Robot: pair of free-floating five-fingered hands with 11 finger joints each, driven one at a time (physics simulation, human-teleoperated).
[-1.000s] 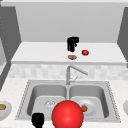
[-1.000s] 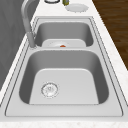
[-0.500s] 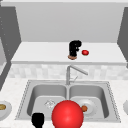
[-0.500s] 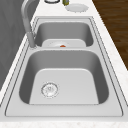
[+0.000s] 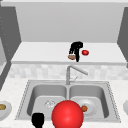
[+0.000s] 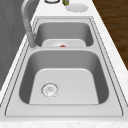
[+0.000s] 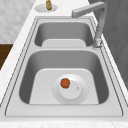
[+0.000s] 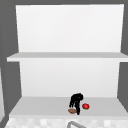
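Observation:
On the lower shelf point(image 5: 45, 53) above the sink, my right hand point(image 5: 76, 48) hangs with its fingers pointing down, spread open around a small brown item point(image 5: 71, 57) that rests at the shelf's front edge. The upper view shows the same right hand point(image 8: 75, 99) and brown item point(image 8: 72, 111). A small red item point(image 5: 85, 52) lies on the shelf just right of the hand. My left hand point(image 5: 38, 119) floats low at the sink's front left edge. Beside it a large red ball point(image 5: 67, 114) covers the sink's front middle.
The double sink point(image 5: 107, 100) has a faucet point(image 5: 68, 72) at the back middle. A white plate point(image 7: 81, 96) with a small orange-red piece point(image 7: 65, 83) lies in the right basin. On the counter, a left plate point(image 5: 6, 112) holds a brownish item, and a right plate point(image 6: 76, 7) stands.
My right hand has come down and slightly right toward the shelf, and the brown item now shows at its fingertips. The left hand and the red ball have stayed put.

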